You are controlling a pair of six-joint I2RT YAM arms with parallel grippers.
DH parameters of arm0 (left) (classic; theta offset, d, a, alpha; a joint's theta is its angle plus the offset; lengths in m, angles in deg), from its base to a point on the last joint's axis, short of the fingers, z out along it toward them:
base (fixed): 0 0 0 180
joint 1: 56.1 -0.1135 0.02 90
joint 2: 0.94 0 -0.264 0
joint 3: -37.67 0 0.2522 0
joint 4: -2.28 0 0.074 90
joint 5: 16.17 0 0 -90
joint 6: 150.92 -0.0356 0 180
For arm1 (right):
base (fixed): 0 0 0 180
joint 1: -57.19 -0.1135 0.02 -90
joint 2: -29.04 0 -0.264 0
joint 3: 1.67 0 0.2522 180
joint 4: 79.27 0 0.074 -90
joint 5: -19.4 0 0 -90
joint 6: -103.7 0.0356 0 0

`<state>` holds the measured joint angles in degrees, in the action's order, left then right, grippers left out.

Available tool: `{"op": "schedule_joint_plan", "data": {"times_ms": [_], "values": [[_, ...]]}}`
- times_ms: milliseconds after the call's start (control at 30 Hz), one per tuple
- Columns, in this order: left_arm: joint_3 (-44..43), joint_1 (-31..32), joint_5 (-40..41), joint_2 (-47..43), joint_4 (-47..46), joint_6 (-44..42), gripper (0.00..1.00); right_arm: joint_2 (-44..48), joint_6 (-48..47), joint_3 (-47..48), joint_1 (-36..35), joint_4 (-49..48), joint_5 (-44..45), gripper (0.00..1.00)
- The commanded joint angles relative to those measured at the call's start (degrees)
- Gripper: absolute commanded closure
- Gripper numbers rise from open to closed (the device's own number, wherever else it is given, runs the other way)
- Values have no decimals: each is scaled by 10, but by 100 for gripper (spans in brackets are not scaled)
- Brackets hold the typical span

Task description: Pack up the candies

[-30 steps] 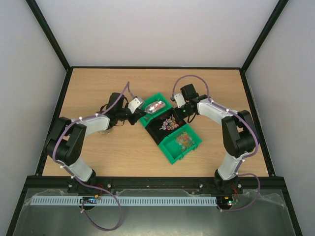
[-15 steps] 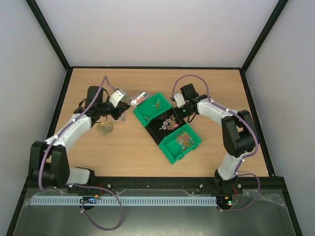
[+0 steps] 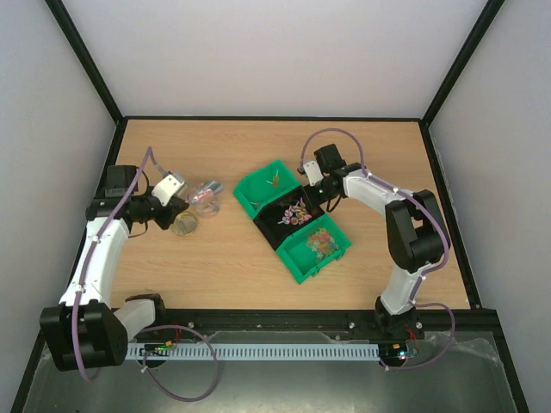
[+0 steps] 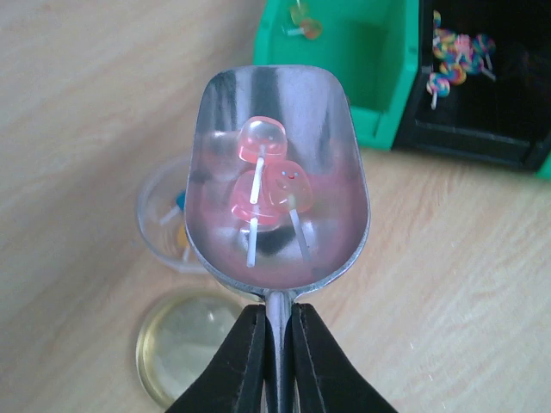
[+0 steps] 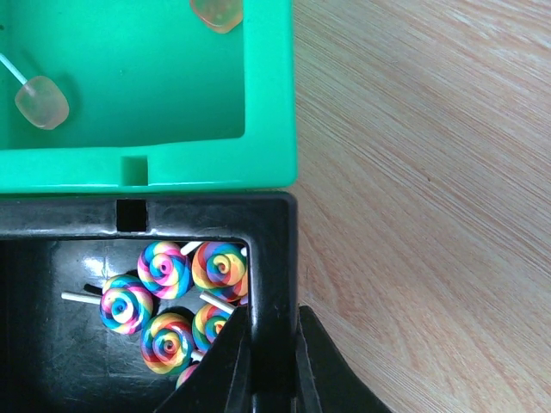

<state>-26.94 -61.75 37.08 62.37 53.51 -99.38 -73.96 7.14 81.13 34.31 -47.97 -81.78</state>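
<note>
My left gripper is shut on the handle of a small metal scoop. The scoop holds a few pink stick candies and hangs over a small clear jar on the table; in the top view the scoop is left of the bins. My left gripper's fingers meet at the handle. My right gripper is shut on the wall of the black bin, which holds rainbow swirl lollipops. In the top view my right gripper sits at the black bin's far right corner.
A gold jar lid lies beside the jar, also in the top view. A green bin with a few pale candies adjoins the black bin; another green bin with candies lies nearer.
My left arm has swung left, carrying the scoop with pink candies from over the far green bin to above the jar. My right arm has stayed on the black bin.
</note>
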Motion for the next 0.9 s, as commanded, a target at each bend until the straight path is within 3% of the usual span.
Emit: {"op": "schedule_joint_plan", "data": {"times_ms": [0, 500, 867], "values": [[-20, -10, 30, -21, 112, -57, 98, -17, 17, 17, 3, 12, 11, 99], [-57, -11, 139, 43, 112, 2, 98, -14, 32, 11, 3, 3, 12, 99], [-97, -2, 172, 100, 148, -22, 98, -17, 44, 12, 3, 1, 9, 99]]}}
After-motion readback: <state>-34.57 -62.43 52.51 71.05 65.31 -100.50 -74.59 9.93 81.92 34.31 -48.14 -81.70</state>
